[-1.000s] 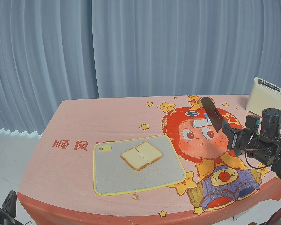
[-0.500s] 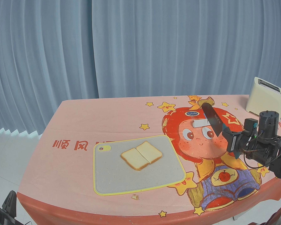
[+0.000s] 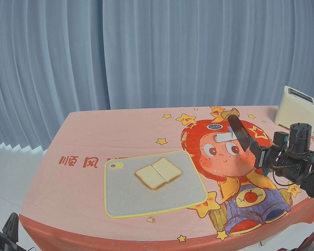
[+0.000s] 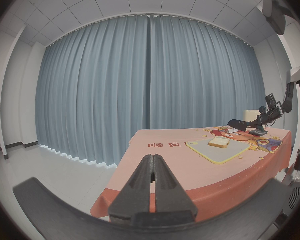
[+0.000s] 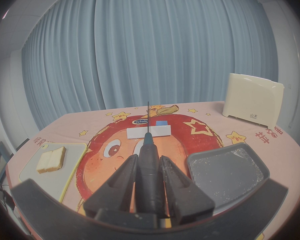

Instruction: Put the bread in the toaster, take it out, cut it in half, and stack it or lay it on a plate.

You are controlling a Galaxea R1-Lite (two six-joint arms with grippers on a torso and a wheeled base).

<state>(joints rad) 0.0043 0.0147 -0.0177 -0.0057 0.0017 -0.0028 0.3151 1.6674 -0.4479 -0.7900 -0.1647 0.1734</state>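
Gripping the knife [image 3: 239, 132] by its handle, the right gripper [image 5: 148, 164] hangs over the right side of the table [image 3: 104, 133], blade raised. The bread [image 3: 158, 173], two halves touching side by side, lies on the cutting board [image 3: 129, 199]; the left gripper [image 4: 153, 172], jaws together and empty, sits off the table.

The surface [image 3: 129, 133] is covered by a pink cloth [image 3: 94, 140] printed with stars and a big cartoon child. A grey cutting board [image 3: 136, 196] with a yellow rim lies flat toward its front left, and a small crumb [image 3: 150, 220] sits just in front of the board. A cream toaster [image 3: 297, 110] stands at the far right corner. A white strip [image 3: 224, 137] and a small blue tag [image 5: 161, 122] lie on the cartoon's forehead. A dark grey tray [image 5: 223, 175] rests on the right part, apart from the toaster.
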